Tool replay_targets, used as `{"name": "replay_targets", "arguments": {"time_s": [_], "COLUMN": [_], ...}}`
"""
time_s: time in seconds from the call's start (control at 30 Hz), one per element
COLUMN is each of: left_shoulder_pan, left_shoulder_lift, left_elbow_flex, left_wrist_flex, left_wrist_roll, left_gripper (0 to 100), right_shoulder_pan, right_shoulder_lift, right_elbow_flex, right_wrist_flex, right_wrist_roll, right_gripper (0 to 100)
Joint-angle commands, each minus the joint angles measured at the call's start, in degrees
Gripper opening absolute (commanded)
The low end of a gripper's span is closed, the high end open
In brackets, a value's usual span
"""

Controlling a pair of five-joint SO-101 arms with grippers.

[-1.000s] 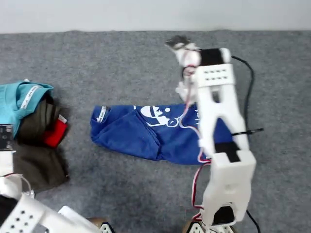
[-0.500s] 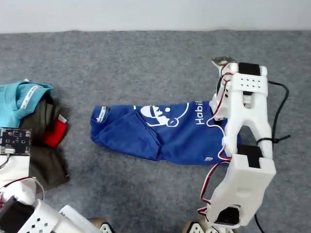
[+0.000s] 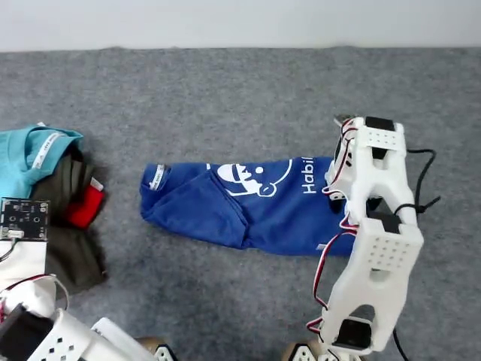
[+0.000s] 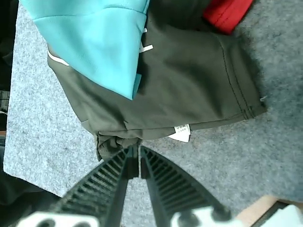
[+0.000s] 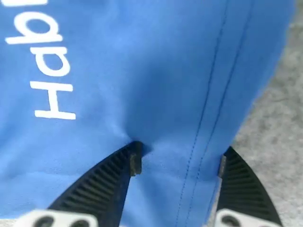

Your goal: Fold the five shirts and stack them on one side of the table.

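A blue shirt [image 3: 248,203] with white print lies spread lengthwise mid-table. The right arm [image 3: 373,188] stands over its right end. In the right wrist view my right gripper [image 5: 179,163] is open, the left fingertip on the blue shirt [image 5: 142,71] and the right one just off its edge, with its stitched hem between them. A pile at the left edge holds a teal shirt [image 3: 30,154], a dark olive shirt [image 3: 64,241] and a red one [image 3: 83,207]. My left gripper [image 4: 137,158] is shut, its tips at the bunched edge of the dark olive shirt [image 4: 189,85], beside the teal shirt [image 4: 94,42].
Grey carpet-like cloth [image 3: 188,98] covers the table, bare behind and in front of the blue shirt. The left arm [image 3: 22,256] rises at the front left corner, next to the pile. A pale wall runs along the far edge.
The right arm swung from behind the blue shirt's middle to its right end and came down onto it. The left arm shifted slightly by the pile.
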Motion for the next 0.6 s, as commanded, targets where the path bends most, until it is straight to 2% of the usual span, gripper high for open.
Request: {"name": "replay_targets", "arguments": {"time_s": [0.0,0.13,0.27,0.3,0.57], "left_shoulder_pan": [0.2,0.2,0.2,0.2,0.2], "left_shoulder_lift": [-0.4,-0.4,-0.2,-0.2,-0.3], "left_elbow_flex": [-0.3,-0.3,-0.3,-0.3,-0.3], "left_wrist_flex": [-1.1,-1.1,-1.2,-1.2,-1.2], "left_wrist_roll": [0.0,0.0,0.0,0.0,0.0], "left_gripper": [2,2,2,2,2], "right_shoulder_pan": [-0.6,-0.6,-1.3,-1.5,0.0], "right_shoulder_lift": [1.8,3.0,1.5,0.7,-7.6], "right_elbow_flex": [-0.3,-0.3,-0.4,-0.4,-0.3], "right_wrist_flex": [0.1,1.0,1.2,1.5,3.5], "right_wrist_roll": [-0.6,-0.1,2.3,2.5,4.7], "right_gripper": [26.3,23.2,2.4,0.0,0.9]}}
